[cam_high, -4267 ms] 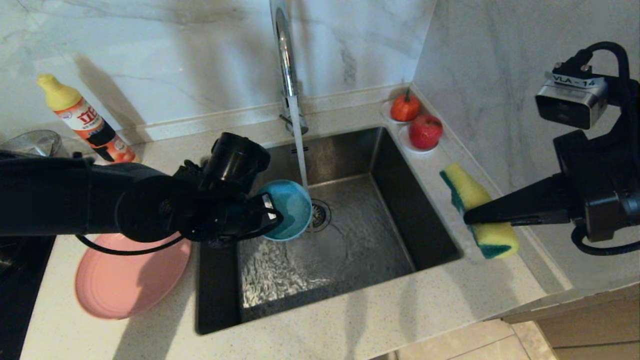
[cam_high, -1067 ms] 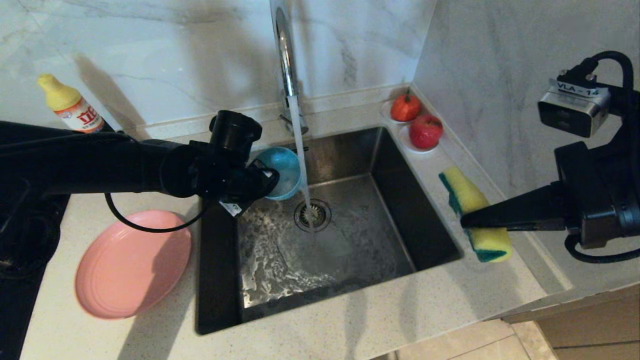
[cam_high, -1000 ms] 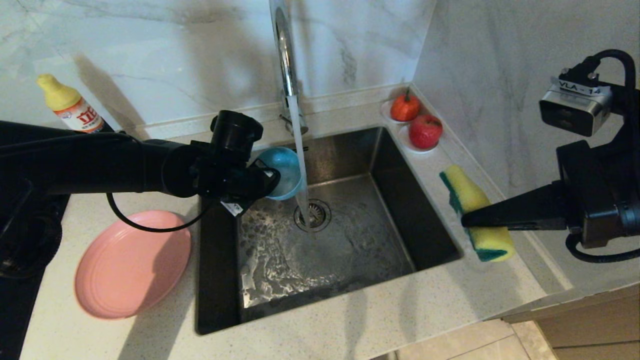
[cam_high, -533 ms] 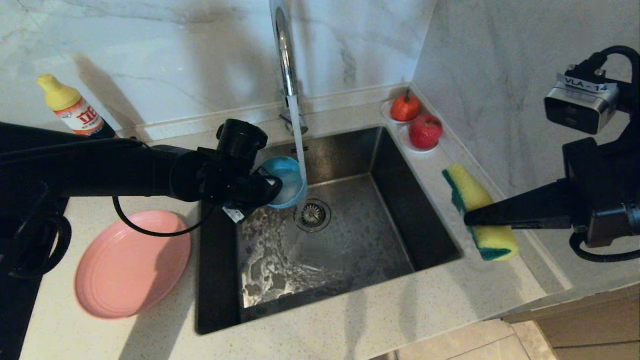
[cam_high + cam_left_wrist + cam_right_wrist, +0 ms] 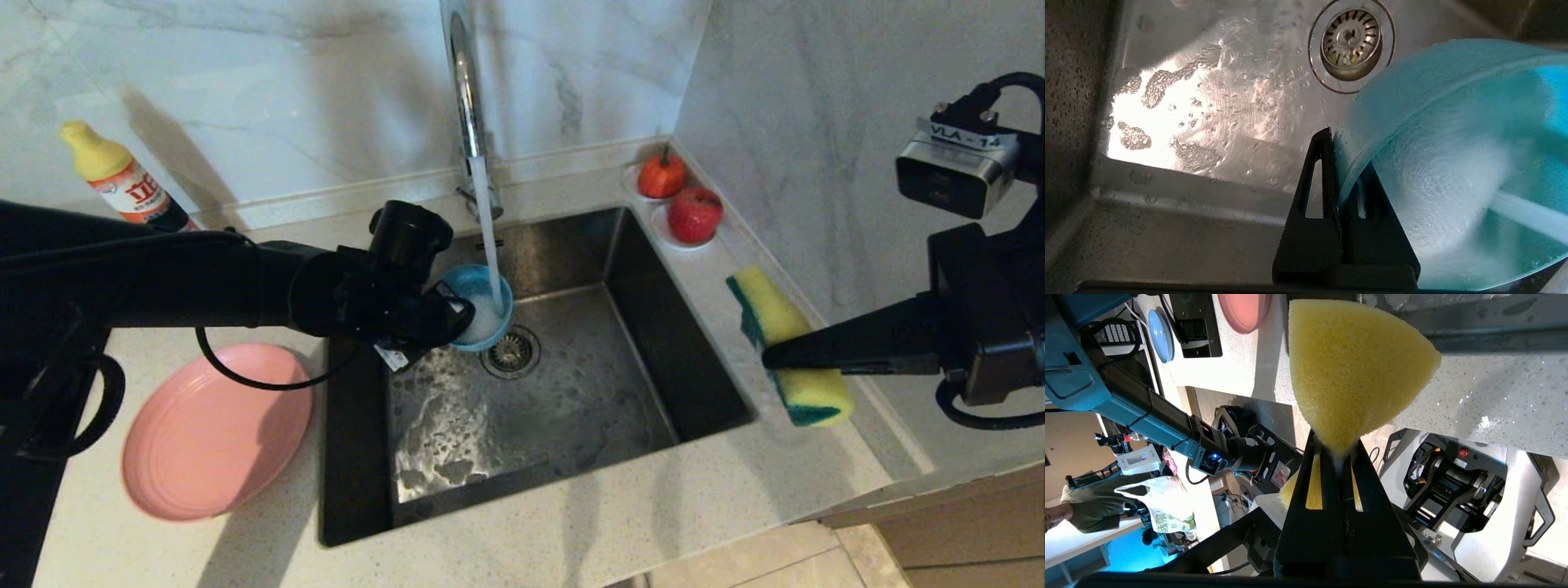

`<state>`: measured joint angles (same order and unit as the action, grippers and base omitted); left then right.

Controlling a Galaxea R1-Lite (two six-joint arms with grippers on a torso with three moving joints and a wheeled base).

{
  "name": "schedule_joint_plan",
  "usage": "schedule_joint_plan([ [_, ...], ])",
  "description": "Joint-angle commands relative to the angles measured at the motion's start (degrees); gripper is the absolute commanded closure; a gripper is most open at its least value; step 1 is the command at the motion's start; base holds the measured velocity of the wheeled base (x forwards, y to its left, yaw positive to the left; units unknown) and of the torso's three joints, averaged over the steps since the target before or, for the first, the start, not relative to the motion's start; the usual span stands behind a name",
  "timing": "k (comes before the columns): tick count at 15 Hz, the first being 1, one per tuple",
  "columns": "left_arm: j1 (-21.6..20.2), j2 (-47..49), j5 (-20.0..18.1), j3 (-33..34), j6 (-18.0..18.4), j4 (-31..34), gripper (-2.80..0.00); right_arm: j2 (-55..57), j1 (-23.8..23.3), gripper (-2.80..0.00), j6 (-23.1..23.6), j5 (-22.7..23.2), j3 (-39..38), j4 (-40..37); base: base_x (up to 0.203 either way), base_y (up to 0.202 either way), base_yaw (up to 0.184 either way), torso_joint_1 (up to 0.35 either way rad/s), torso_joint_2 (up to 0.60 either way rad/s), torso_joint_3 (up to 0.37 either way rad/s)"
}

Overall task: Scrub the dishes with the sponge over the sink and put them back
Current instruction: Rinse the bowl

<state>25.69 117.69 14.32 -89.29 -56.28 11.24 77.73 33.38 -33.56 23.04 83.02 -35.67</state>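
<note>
A: Where's the teal bowl (image 5: 482, 306)?

B: Over the sink (image 5: 653, 343), under the tap's (image 5: 465, 98) stream, its rim pinched by the left tool (image 5: 1345, 179). Wet and soapy, so likely slick; it's stiff, and the rim is the sensible place to hold it.

A: And the sponge (image 5: 784, 347)?

B: Soft foam, squeezed at its waist by the right tool (image 5: 1337, 455), held above the desk (image 5: 571, 523) to the sink's right.

A: The arms?

B: The left reaches in over the basin's left part, its tool pointing steeply down; the right points inward. The pink plate (image 5: 216, 429) lies left of the sink.
</note>
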Motion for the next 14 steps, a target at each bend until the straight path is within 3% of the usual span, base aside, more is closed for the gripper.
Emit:
schedule_joint_plan([
  [1,0.3,-0.3,0.2,0.8,-0.2,0.0,0.0,0.0,-0.1,0.0,-0.2,0.1,0.0,-0.2,0.0,0.0,0.0,0.0,0.0,0.0],
  [4,0.3,-2.4,0.4,3.2,0.4,0.1,0.0,-0.2,-0.1,0.0,-0.3,0.2,-0.2,-0.3,0.0,0.0,0.0,0.0,0.0,0.0],
  [7,0.2,-6.6,1.2,9.2,4.4,-0.5,0.0,-0.2,-0.1,0.0,-0.4,0.2,-1.0,-0.2,0.0,0.0,0.0,0.0,0.0,0.0],
  [10,0.2,-10.6,8.5,14.0,8.6,-1.4,0.0,-0.5,-0.1,0.0,-0.5,-0.1,-1.8,-0.2,0.0,0.0,0.0,0.0,0.0,0.0],
  [14,0.1,-16.8,12.8,22.8,16.3,-14.5,0.0,-1.4,0.0,0.0,-0.5,0.0,-1.9,-0.7,0.0,0.0,0.0,0.0,0.0,0.0],
])
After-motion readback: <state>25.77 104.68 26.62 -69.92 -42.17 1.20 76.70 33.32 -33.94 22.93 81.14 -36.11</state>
